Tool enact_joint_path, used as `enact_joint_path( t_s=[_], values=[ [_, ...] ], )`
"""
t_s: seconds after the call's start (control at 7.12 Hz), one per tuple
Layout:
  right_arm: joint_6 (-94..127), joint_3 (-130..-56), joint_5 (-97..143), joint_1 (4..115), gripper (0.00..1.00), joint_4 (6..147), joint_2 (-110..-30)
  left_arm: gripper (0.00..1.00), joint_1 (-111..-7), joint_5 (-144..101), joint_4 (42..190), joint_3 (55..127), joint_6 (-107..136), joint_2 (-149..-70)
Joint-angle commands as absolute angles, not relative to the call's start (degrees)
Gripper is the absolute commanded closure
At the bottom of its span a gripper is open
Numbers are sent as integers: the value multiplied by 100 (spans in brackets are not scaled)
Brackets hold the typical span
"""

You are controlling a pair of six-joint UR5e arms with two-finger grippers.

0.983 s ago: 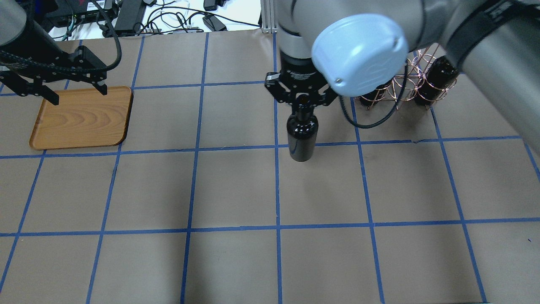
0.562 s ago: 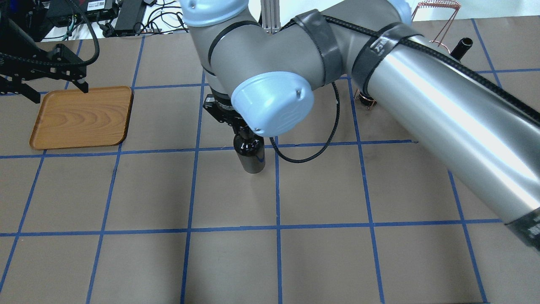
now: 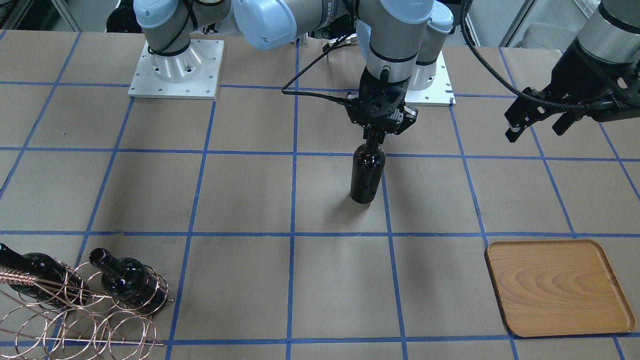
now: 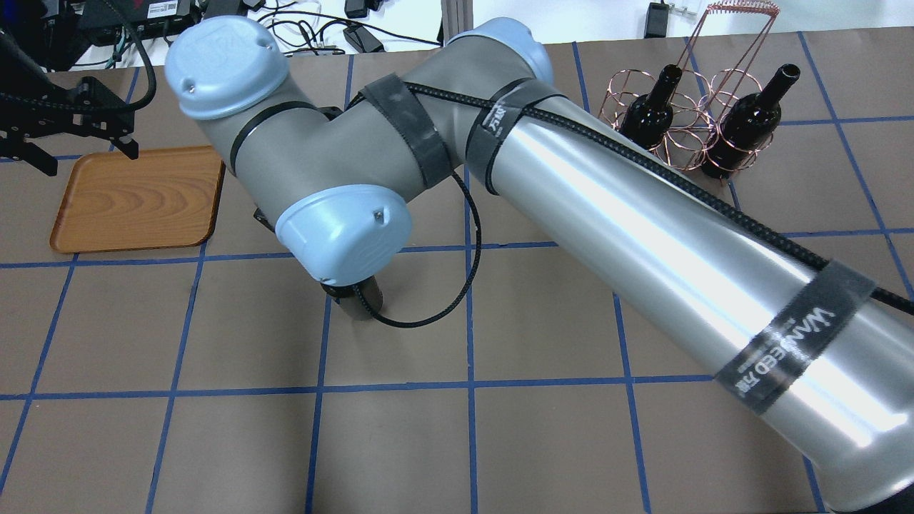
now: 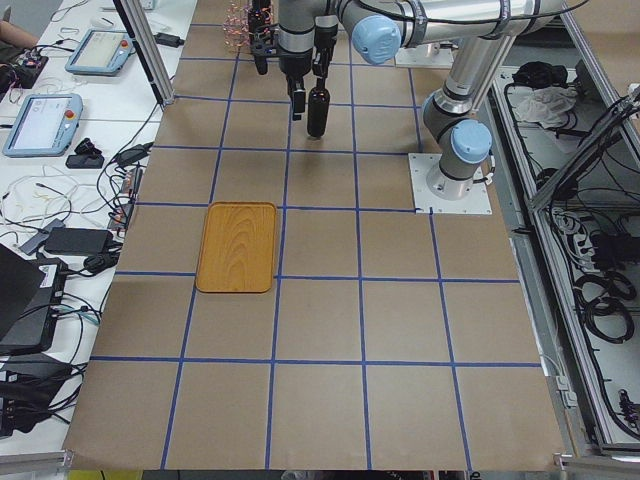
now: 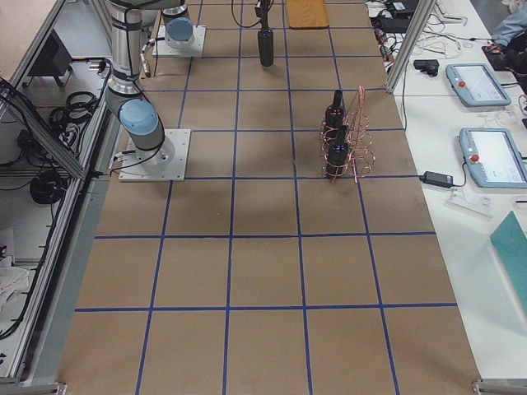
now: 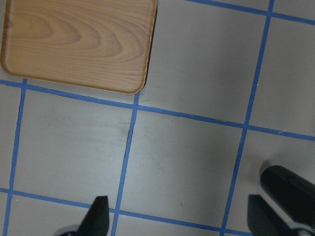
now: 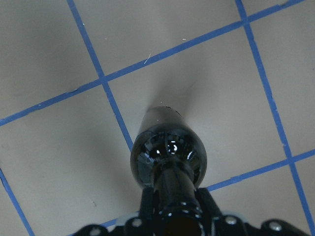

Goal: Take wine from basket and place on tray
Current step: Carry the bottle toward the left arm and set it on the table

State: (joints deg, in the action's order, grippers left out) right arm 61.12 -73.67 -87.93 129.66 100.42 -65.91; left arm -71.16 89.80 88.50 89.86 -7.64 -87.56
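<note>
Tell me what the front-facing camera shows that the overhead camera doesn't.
Only the front-facing view shows the right gripper shut on the neck of an upright bottle, plus both arms' base plates. Only the overhead view shows the cables beyond the table's far edge; there the right arm hides the grip, leaving a sliver of that bottle. Both show the empty tray, the open left gripper, and the wire rack holding two bottles.

Overhead view: right arm [image 4: 607,207] hides the held bottle [image 4: 373,294] except its base. Front view: rack [image 3: 75,312] cut off at the left and bottom edges.
</note>
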Motion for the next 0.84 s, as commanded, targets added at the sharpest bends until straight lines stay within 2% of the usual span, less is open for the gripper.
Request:
enact_joint_path(
  t_s=[0.0,0.14,0.28,0.42,0.56,0.7],
  values=[
    [6328,-7286,-8798,13104,94,10063,-6478,0,-7110,8974,8851,9000,-765,-8763],
    [6328,-7277,-8798,13104,94,10072,-6478,0,-7110,8974,8859,9000,-765,-8754],
    [6328,-7269,-8789,13104,88,10133,-6469,0,-7110,8974,8859,9000,-765,-8754],
    [6346,-7269,-8772,13104,60,10116,-6460,0,-7110,8974,8859,9000,-765,-8754],
    [6363,-7277,-8745,13104,23,10108,-6469,0,-7110,8974,8859,9009,-765,-8763],
    [6389,-7312,-8754,13104,2,10099,-6469,0,-7110,8974,8859,9009,-765,-8763]
  ],
)
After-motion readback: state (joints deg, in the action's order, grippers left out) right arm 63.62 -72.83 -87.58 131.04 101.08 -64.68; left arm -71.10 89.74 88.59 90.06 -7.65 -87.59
